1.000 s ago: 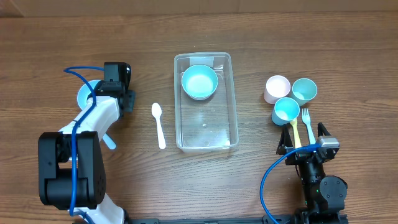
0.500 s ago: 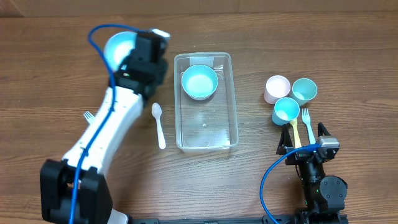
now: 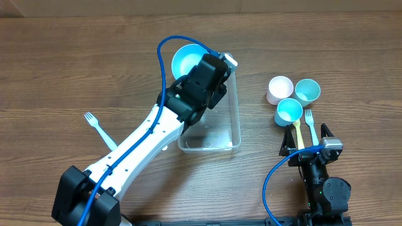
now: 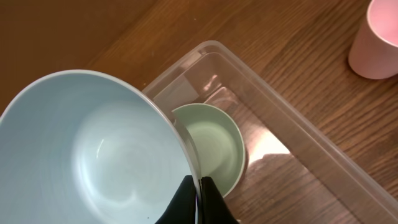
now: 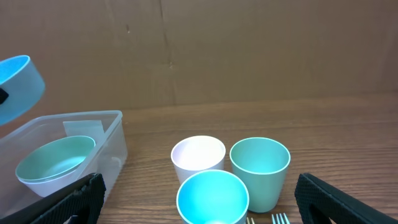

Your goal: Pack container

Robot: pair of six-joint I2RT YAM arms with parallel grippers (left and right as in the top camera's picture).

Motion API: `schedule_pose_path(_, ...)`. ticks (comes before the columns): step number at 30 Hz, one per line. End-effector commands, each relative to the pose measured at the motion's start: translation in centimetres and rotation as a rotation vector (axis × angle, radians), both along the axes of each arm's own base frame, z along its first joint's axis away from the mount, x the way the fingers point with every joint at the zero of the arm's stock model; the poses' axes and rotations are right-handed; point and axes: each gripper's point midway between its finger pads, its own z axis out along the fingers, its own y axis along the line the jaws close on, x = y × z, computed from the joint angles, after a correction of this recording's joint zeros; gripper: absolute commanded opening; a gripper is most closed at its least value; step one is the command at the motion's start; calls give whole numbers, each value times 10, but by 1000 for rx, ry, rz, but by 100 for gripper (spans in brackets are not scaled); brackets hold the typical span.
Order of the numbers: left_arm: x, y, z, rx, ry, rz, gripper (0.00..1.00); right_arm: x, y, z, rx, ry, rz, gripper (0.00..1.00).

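1. The clear container sits at the worktop's centre, long side running 12 to 6 o'clock, with a pale green bowl inside its 12 o'clock end.
2. The left pincer is clamped on the rim of a light blue bowl, held tilted above the container's 11 o'clock corner.
3. The left arm crosses the container's 9 o'clock wall and hides that side.
4. At the container's 3 o'clock stand a pink cup, a teal cup and a blue cup, clustered close.
5. A yellow fork and a blue fork lie at 6 o'clock of the cups, between the fingers of the right pincer, which stand wide apart.
6. A pale fork lies at the container's 9 o'clock, well apart.
7. The worktop is brown wood grain; a cardboard wall backs it.
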Motion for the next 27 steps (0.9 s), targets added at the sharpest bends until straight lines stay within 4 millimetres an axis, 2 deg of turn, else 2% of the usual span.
schedule_pose_path(1, 1, -13, -17, -16, 48, -40, 4, 0, -2, -2, -4, -3, -8, 100)
schedule_pose_path(7, 7, -18, -59, 29, 109, -39, 4, 0, -2, -2, -4, -3, -8, 100)
schedule_pose_path(9, 9, -19, -67, 36, 117, -38, 4, 0, -2, -2, -4, -3, -8, 100)
schedule_pose_path(12, 11, -21, -64, 26, 103, -39, 6, 0, -2, -2, -4, -3, -8, 100)
schedule_pose_path(13, 13, -22, -63, 21, 97, -39, 19, 0, -2, -2, -4, -3, -8, 100)
schedule_pose_path(14, 14, -23, -62, 16, 90, -39, 40, 0, -2, -2, -4, -3, -8, 100)
schedule_pose_path(15, 15, -24, -61, 12, 85, -39, 72, 0, -2, -2, -4, -3, -8, 100)
schedule_pose_path(16, 15, -24, -60, 10, 82, -39, 87, 0, -2, -2, -4, -3, -8, 100)
schedule_pose_path(18, 18, -24, -56, 11, 69, -31, 92, 0, -2, -2, -4, -3, -8, 100)
schedule_pose_path(20, 22, -25, -36, -29, 50, -4, 92, 0, -2, -2, -4, -3, -8, 100)
schedule_pose_path(23, 27, -12, 14, -138, 14, 143, 90, 0, -2, -2, -4, -3, -8, 100)
schedule_pose_path(25, 25, 19, 48, -215, 7, 330, 88, 0, -2, -2, -4, -3, -8, 100)
schedule_pose_path(26, 23, 42, 60, -240, 4, 446, 86, 0, -2, -2, -4, -3, -8, 100)
schedule_pose_path(27, 18, 71, 74, -263, -2, 564, 90, 0, -2, -2, -4, -3, -8, 100)
